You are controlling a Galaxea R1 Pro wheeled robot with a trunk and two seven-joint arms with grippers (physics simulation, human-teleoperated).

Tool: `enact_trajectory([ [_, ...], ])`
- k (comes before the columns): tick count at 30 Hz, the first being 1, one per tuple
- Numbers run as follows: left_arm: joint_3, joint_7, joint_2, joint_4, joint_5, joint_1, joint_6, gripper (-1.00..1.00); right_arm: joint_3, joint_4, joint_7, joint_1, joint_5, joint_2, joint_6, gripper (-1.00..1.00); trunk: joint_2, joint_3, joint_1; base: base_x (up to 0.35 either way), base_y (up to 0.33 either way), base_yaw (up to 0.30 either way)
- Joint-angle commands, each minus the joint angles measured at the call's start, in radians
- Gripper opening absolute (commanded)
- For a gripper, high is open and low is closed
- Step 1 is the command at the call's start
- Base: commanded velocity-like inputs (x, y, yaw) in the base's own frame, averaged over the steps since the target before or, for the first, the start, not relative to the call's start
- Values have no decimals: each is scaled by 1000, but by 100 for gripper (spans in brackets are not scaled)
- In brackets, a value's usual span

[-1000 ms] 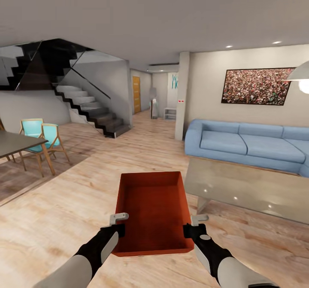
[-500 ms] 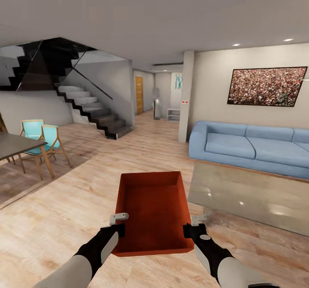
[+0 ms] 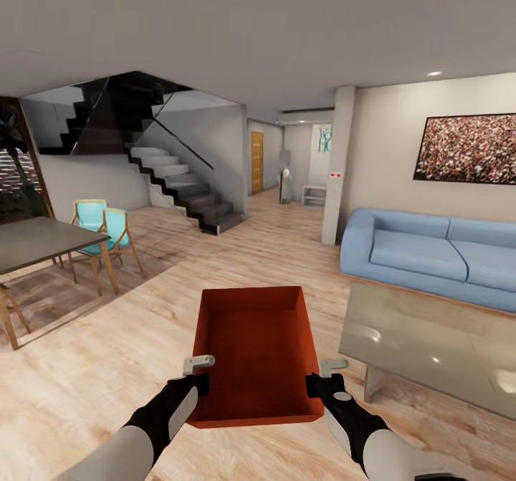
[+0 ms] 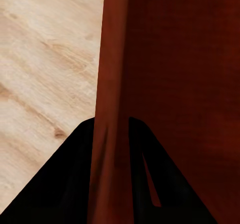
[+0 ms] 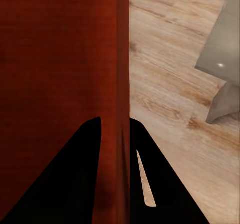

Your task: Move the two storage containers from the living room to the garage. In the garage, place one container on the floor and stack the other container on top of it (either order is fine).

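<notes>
I hold one orange-red storage container (image 3: 254, 352) in front of me, above the living room's light wood plank floor (image 3: 107, 366). It is open-topped and empty. My left gripper (image 3: 203, 384) is shut on its left wall, and my right gripper (image 3: 314, 384) is shut on its right wall. In the left wrist view the thin red wall (image 4: 114, 83) runs between the black fingers (image 4: 75, 174) of the left gripper (image 4: 112, 134). The right wrist view shows the right gripper (image 5: 116, 134) clamping the container wall (image 5: 122, 58) the same way. The garage is out of view.
A glass-topped table (image 3: 430, 337) stands close on my right, with a blue sofa (image 3: 430, 248) behind it. At the left are a dark dining table (image 3: 36, 241) and turquoise chairs (image 3: 100, 226). Ahead, past stairs (image 3: 186, 191) and a pillar (image 3: 335, 173), a corridor leads to an orange door (image 3: 256, 162).
The whole view has swung left, so the sofa, table and stairs sit further right in the picture. The container and both grippers keep their place before me.
</notes>
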Motion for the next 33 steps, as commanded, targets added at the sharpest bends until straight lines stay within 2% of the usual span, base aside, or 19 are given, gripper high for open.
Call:
enact_trajectory([
  [1, 37, 35, 33, -4, -25, -2, -33, -100, -9, 3, -7, 0, 4, -2, -4, -100, -1, 0, 0, 2, 0, 210],
  [9, 37, 35, 31, -3, -25, -2, -33, -100, -9, 3, -7, 0, 5, -2, -3, -100, -1, 4, 0, 58, 0, 105],
  [33, 37, 34, 33, 3, -25, -2, -33, -100, -9, 3, -8, 0, 5, -2, -4, -100, -1, 4, 0, 313, 0, 1],
])
